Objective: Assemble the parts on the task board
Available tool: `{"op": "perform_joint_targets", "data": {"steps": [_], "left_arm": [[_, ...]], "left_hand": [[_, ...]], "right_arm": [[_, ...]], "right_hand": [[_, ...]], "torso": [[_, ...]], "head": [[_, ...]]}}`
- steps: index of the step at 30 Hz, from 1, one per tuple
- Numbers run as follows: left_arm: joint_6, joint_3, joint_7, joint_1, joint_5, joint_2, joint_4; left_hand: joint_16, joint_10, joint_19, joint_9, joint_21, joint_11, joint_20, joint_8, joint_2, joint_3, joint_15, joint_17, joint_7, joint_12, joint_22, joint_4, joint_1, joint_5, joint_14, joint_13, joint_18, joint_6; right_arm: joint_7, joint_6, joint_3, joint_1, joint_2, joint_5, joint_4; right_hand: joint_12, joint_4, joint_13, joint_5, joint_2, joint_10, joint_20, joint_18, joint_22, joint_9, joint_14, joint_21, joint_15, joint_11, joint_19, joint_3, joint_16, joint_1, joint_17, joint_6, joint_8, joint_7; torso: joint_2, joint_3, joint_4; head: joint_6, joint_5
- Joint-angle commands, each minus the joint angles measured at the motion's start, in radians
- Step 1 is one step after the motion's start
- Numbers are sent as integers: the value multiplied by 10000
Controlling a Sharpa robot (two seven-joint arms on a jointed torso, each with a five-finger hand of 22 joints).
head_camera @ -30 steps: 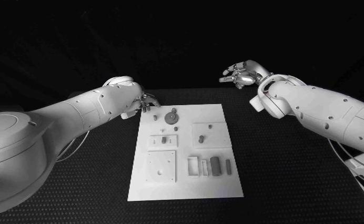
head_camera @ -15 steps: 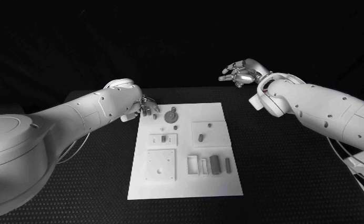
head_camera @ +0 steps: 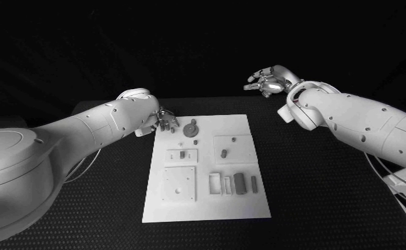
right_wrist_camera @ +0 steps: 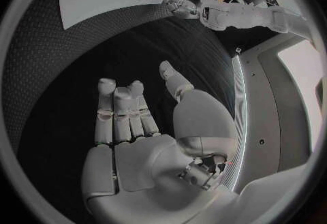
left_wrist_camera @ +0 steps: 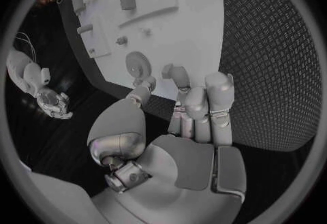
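Observation:
The white task board (head_camera: 207,203) lies in the middle of the black table, with small grey parts on it. A round disc part (head_camera: 192,129) sits near its far end, and the left wrist view shows this disc (left_wrist_camera: 139,63) just ahead of the fingertips. My left hand (head_camera: 166,120) rests at the board's far left corner, fingers nearly straight over the board's edge (left_wrist_camera: 198,79), holding nothing. My right hand (head_camera: 269,83) is raised beyond the table's far right side, well away from the board. Its fingers (right_wrist_camera: 119,109) are spread and empty.
Small pegs (head_camera: 224,153) stand in raised square plates in the board's middle. Several long bars (head_camera: 240,183) lie side by side near its front right. Black table (head_camera: 321,191) surrounds the board on all sides.
My left hand has crept slightly right and nearer, onto the board's far left corner. The right hand has stayed put.

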Motion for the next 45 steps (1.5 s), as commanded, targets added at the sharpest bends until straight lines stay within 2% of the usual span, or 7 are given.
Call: {"op": "perform_joint_targets", "data": {"steps": [1, 5, 8, 13, 35, 45], "left_arm": [[210, 0, 132, -3, 84, 22, 18], [203, 0, 120, -4, 84, 4, 11], [190, -1, 85, -4, 71, -4, 13], [200, -1, 118, -4, 51, -14, 39], [395, 0, 199, -4, 58, -32, 17], [398, 1, 213, -4, 63, -32, -3]], "left_hand": [[38, -66, -11, 17, 75, -20, -10, 53, 127, -1, -18, 1, 12, 55, 19, -98, 47, 71, -65, -20, 1675, 94], [44, -61, -8, 23, 88, -26, -10, 73, 229, -4, -25, -4, 3, 70, 37, -189, 105, 198, -57, -38, 1661, 143], [52, -54, 1, 55, 100, -53, -12, 152, 312, -27, -48, -13, -27, 90, 56, -310, 145, 593, -46, -68, 1636, 284], [63, -31, 31, 117, 110, -105, -33, 292, 388, -46, -96, -25, -83, 118, 68, -445, 195, 839, -16, -102, 1619, 449], [83, 12, 67, 185, 140, -156, -35, 469, 654, 18, -141, -43, -141, 145, 105, -751, 434, 1032, 10, -187, 1538, 619], [83, 20, 73, 194, 144, -161, -32, 505, 648, 66, -144, -52, -147, 143, 115, -862, 568, 1110, 10, -225, 1504, 640]], "right_arm": [[43, 70, 7, 0, 7, -28, 6], [44, 75, 7, 0, 14, -28, -7], [44, 79, 7, 0, 23, -28, -22], [45, 88, 7, -1, 27, -28, -20], [36, 118, 7, -1, 72, -28, -64], [30, 126, 7, -2, 82, -28, -69]], "right_hand": [[45, -6, -18, 8, 79, -59, 41, 438, 11, 9, -82, -59, -18, -2, 7, -74, 63, -10, -10, -4, -36, 70], [47, -7, -20, 8, 79, -59, 41, 438, 11, 9, -82, -59, -18, -2, 7, -74, 64, -10, -11, -3, -37, 70], [49, -6, -22, 8, 79, -60, 41, 438, 12, 9, -82, -59, -18, -1, 7, -75, 66, -10, -12, -3, -37, 70], [52, -6, -25, 8, 81, -60, 41, 438, 12, 10, -82, -58, -18, -2, 8, -76, 68, -11, -13, -2, -38, 70], [65, -4, -38, 8, 88, -62, 41, 438, 13, 11, -81, -57, -19, -2, 12, -81, 76, -14, -20, 1, -42, 70], [73, -4, -45, 8, 91, -63, 41, 438, 14, 12, -81, -57, -18, -1, 14, -84, 81, -18, -23, 1, -45, 70]], "torso": [[6, 2, 3], [4, 6, 2], [4, 6, 1], [11, 1, 0], [9, -4, 0], [10, -5, 0]], "head": [[-4, -3], [-6, 4], [-17, 4], [-21, 1], [-77, -5], [-79, 6]]}}
